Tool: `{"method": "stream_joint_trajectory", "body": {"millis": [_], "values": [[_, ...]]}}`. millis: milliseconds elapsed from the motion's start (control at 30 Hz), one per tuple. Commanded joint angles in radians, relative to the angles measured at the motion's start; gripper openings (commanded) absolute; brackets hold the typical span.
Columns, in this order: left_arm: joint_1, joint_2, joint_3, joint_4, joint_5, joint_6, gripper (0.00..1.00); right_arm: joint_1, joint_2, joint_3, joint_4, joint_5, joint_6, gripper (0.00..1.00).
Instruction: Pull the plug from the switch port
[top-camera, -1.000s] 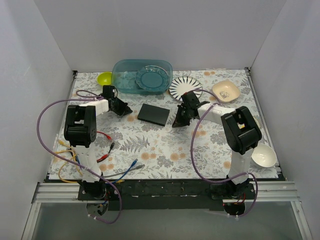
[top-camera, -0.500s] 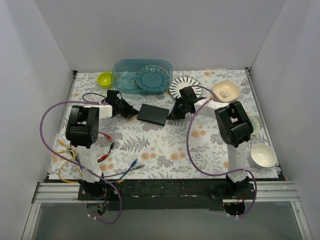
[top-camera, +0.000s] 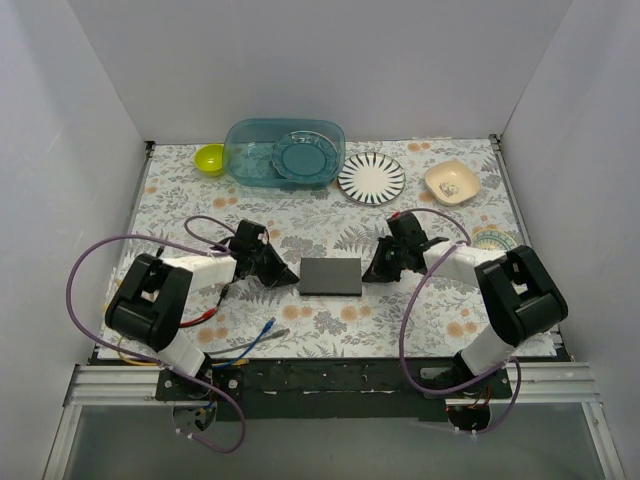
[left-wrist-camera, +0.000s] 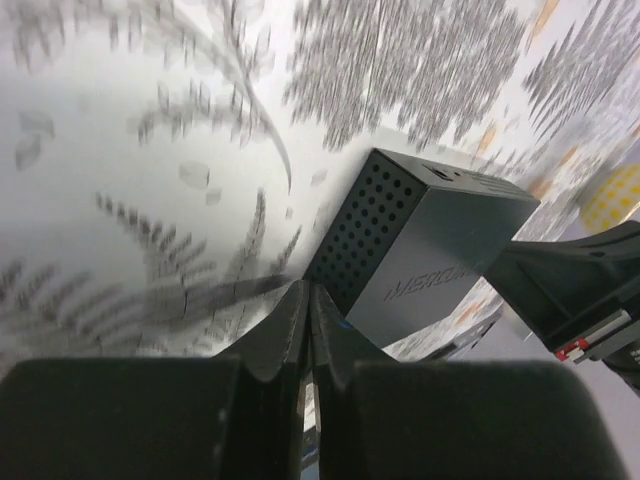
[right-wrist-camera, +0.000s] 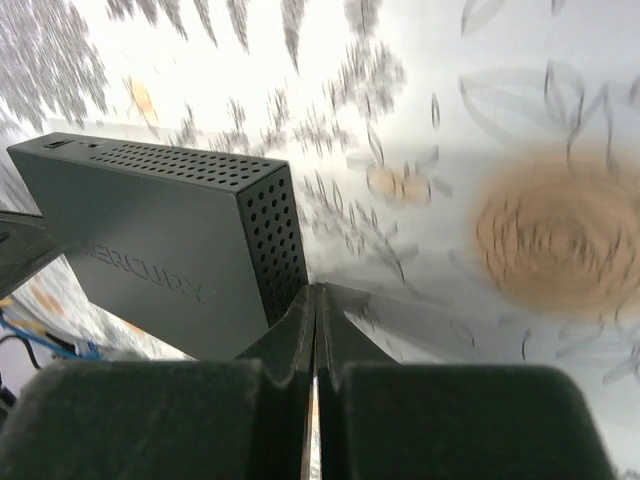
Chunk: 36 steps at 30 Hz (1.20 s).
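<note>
Left gripper (top-camera: 288, 272) and right gripper (top-camera: 371, 273), both pinched together, flank the switch (top-camera: 330, 276); I'd have one pin it while the other pulls.

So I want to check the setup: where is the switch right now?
In the top view the switch lies flat on the floral cloth, toward the front, between the left gripper and the right gripper, one at each short end.

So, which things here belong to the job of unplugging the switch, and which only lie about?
Job: switch, left gripper, right gripper, both shut, one at each end. No plugged cable shows.

Lying about: tub, blue plate inside it, striped plate, green bowl, beige dish, loose cables.
</note>
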Motion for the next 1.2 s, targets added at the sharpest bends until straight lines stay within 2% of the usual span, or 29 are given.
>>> {"method": "stream_joint_trajectory", "body": {"millis": [0, 133, 233, 267, 300, 333, 367, 400, 433, 467, 500, 567, 633, 700, 867, 1167], "values": [[-0.035, -0.135, -0.067, -0.014, -0.020, -0.088, 0.02, 0.025, -0.077, -0.073, 0.063, -0.044, 0.006, 0.01], [-0.035, -0.149, -0.009, -0.115, -0.095, -0.070, 0.04, 0.024, -0.071, -0.021, -0.008, -0.024, -0.046, 0.01], [-0.035, -0.208, 0.096, -0.287, -0.271, -0.042, 0.08, 0.024, -0.141, 0.057, -0.090, 0.094, -0.107, 0.01], [-0.035, -0.272, 0.111, -0.318, -0.318, -0.040, 0.10, 0.027, -0.174, 0.089, -0.143, 0.170, -0.123, 0.01], [-0.035, -0.315, 0.136, -0.350, -0.411, -0.034, 0.17, 0.025, -0.208, 0.103, -0.160, 0.200, -0.159, 0.10], [-0.035, -0.346, 0.145, -0.358, -0.440, -0.001, 0.22, 0.027, -0.276, 0.114, -0.180, 0.228, -0.181, 0.17], [-0.035, -0.400, 0.159, -0.367, -0.469, 0.015, 0.38, 0.036, -0.310, 0.130, -0.209, 0.286, -0.201, 0.26], [-0.035, -0.418, 0.169, -0.398, -0.500, 0.018, 0.60, 0.037, -0.376, 0.130, -0.220, 0.304, -0.231, 0.43], [-0.035, -0.431, 0.177, -0.406, -0.520, 0.020, 0.98, 0.040, -0.409, 0.124, -0.228, 0.317, -0.242, 0.49], [-0.035, -0.441, 0.177, -0.412, -0.521, 0.020, 0.98, 0.048, -0.439, 0.114, -0.239, 0.338, -0.247, 0.54], [-0.033, -0.451, 0.174, -0.418, -0.517, 0.018, 0.98, 0.053, -0.493, 0.090, -0.259, 0.346, -0.248, 0.66], [-0.033, -0.446, 0.159, -0.418, -0.479, 0.010, 0.98, 0.062, -0.545, 0.059, -0.274, 0.363, -0.239, 0.75], [-0.033, -0.431, 0.134, -0.418, -0.443, 0.006, 0.98, 0.076, -0.628, 0.013, -0.295, 0.392, -0.235, 0.89], [-0.033, -0.422, 0.127, -0.445, -0.432, -0.003, 0.98, 0.112, -0.726, -0.014, -0.311, 0.468, -0.238, 0.99], [-0.036, -0.463, 0.070, -0.455, -0.475, 0.044, 0.98, 0.215, -0.878, -0.114, -0.296, 0.616, -0.287, 0.99], [-0.036, -0.488, 0.064, -0.464, -0.480, 0.016, 0.98, 0.244, -0.869, -0.104, -0.406, 0.742, -0.301, 0.99]]}}
